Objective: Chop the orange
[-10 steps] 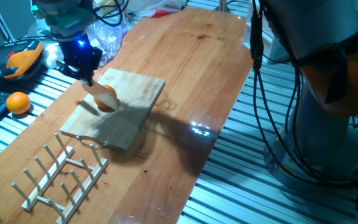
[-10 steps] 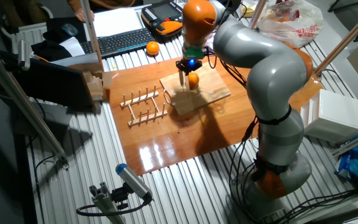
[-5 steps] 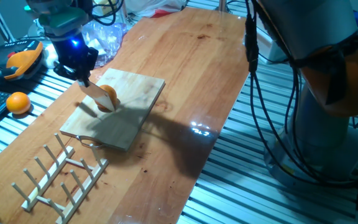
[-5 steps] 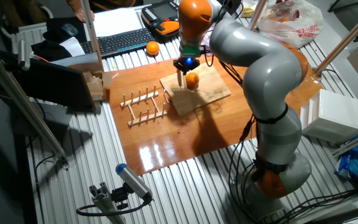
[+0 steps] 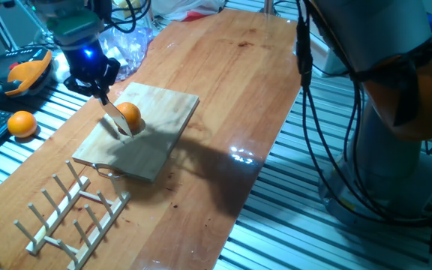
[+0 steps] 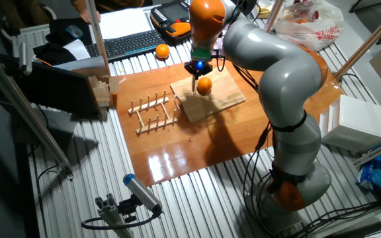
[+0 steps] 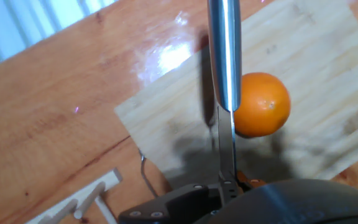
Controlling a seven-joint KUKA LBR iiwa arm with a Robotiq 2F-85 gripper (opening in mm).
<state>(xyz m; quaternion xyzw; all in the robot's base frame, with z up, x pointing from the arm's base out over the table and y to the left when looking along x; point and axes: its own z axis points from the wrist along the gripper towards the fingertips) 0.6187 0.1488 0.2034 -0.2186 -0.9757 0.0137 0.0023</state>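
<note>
The jaws of the gripper [image 5: 96,84] are clamping a slim steel-bladed knife [image 7: 224,68], its edge hanging just beside the small round bright-orange fruit [image 7: 261,104]. That fruit is sitting whole on the pale wooden cutting board [image 5: 167,120]. It is looking free to roll, so an off-centre blade risks glancing off the skin. The board is lying on a glossy wooden tabletop [image 5: 231,90], with a wooden peg rack [image 5: 73,214] near the board's handle end and a second orange [image 5: 22,123] well apart.

I can read no text, number or brand in my views. The plastic bag [image 6: 307,25] at the upper right carries red print, but it is too small to read.
</note>
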